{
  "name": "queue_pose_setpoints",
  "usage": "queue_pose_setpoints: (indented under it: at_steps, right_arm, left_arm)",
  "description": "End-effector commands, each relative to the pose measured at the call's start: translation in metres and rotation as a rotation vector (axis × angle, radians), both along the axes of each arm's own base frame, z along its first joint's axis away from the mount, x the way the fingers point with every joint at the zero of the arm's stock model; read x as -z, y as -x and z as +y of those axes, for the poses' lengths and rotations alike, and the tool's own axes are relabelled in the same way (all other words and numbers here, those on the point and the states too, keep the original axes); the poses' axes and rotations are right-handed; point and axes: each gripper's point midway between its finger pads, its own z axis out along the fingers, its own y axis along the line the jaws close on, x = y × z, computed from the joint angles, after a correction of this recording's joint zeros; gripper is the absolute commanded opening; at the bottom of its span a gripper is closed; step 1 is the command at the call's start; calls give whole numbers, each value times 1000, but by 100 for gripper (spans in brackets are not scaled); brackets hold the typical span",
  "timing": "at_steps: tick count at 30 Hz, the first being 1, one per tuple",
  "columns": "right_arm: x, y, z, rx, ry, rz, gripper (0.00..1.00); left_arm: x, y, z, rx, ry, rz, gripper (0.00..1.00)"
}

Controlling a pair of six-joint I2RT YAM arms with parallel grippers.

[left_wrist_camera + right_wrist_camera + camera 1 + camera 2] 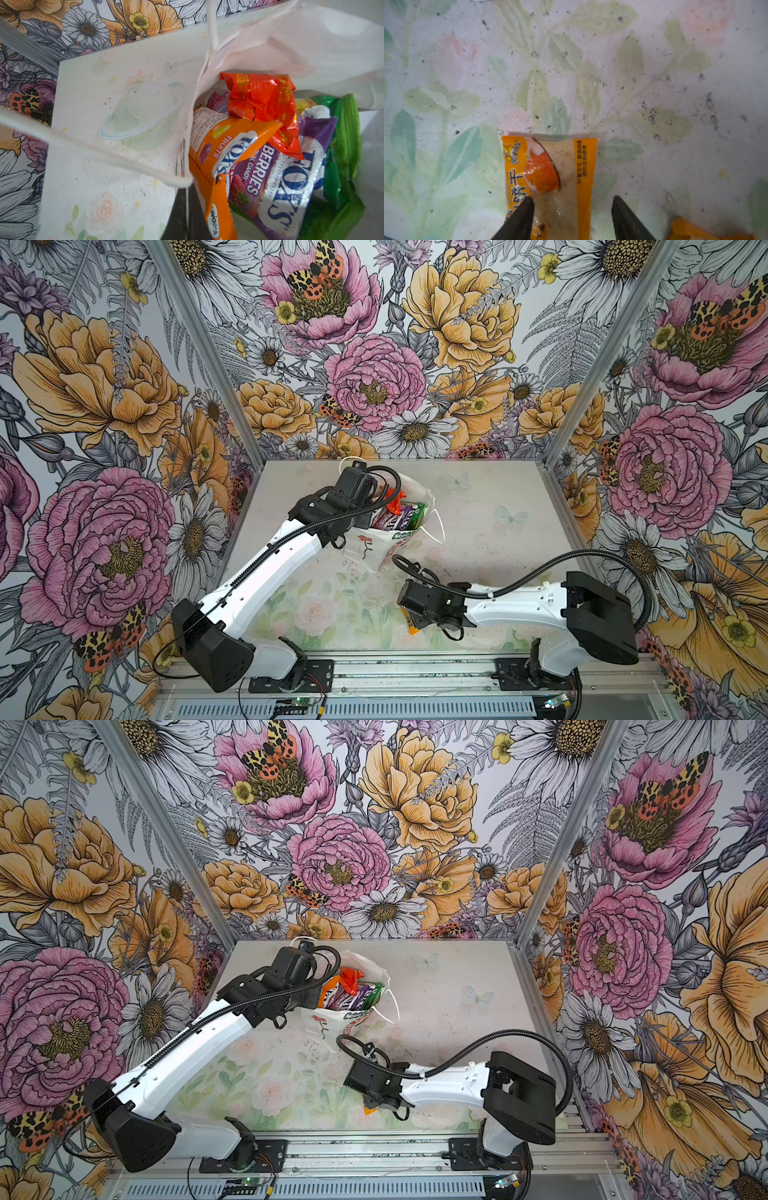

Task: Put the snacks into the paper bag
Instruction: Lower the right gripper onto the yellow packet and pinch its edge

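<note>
The white paper bag [365, 546] [322, 1025] stands at the back middle of the table, mouth up. Inside it are snacks: an orange Fox's bag [226, 145], a crumpled red sachet [261, 104], a purple Fox's bag [270, 182] and a green packet [345, 155]. My left gripper [188, 216] is shut on the bag's left rim, the thin paper edge pinched between its dark fingers. An orange snack packet [550, 166] [411, 624] lies flat on the table near the front. My right gripper [572, 198] is open over it, one fingertip on the packet and one beside it.
A second orange packet [691, 230] lies close beside the right gripper. The bag's white cord handle [104, 151] hangs loose past the left wrist. Floral wall panels [124, 406] close in the table on three sides. A metal rail [415, 676] runs along the front.
</note>
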Motion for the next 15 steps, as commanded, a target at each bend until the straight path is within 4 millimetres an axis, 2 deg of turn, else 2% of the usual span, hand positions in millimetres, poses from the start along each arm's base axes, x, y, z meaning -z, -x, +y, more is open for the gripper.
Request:
queue_pose_setpoints:
  at_steps: [1,4,11,15]
  right_arm:
    - [-24,-3,10,23,-103,-14,61]
    - [-24,-6,9,57,-130,-1,60]
    - [-3,-8,-6,112,-122,64,47]
    - [7,-5,-6,109,-122,121,44]
  left_arm:
    - [-16,-6,0,-12,10,-73,0]
    - [-18,-6,0,-12,12,-76,0]
    - [-18,-6,-1,-9,12,-76,0]
    - [-18,-6,1,-13,11,-79,0]
